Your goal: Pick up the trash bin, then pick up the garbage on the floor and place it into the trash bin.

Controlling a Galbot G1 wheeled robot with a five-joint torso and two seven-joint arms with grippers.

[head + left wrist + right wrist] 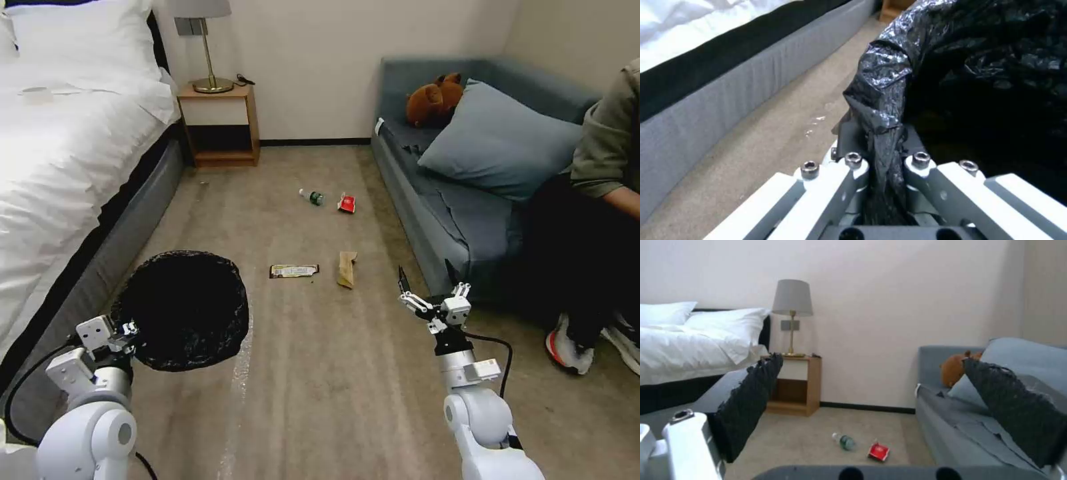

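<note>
Bin (pixel 183 308) hangs off the floor at the lower left of the head view, its black bag (pixel 200 333) covering the rim, with the left gripper (pixel 128 331) at its near edge beside the bed (pixel 60 167). Ahead on the carpet (pixel 320 373) lie four bits of litter: a flat wrapper (pixel 294 271), a tan paper piece (pixel 347 269) just right of it, and farther off a small bottle (pixel 311 197) next to a red packet (pixel 347 203). The right gripper (pixel 427 279) hovers above the carpet near the sofa (pixel 460 220), its fingers spread apart and holding nothing.

From the left wrist, the left gripper (pixel 885 166) is clamped on a bunched fold of the bag (pixel 882 100), which rises between the closed fingers (pixel 849 140); the bin's dark inside (pixel 996 110) fills the space beyond, and the bed's grey base (pixel 729 83) runs alongside.

From the right wrist, the two dark pads (pixel 749 406) stand wide apart, and between them, well away on the carpet (pixel 809 440), sit the bottle (pixel 844 441) and the red packet (pixel 878 451), near a nightstand (pixel 798 386) with a lamp (pixel 792 306).
</note>
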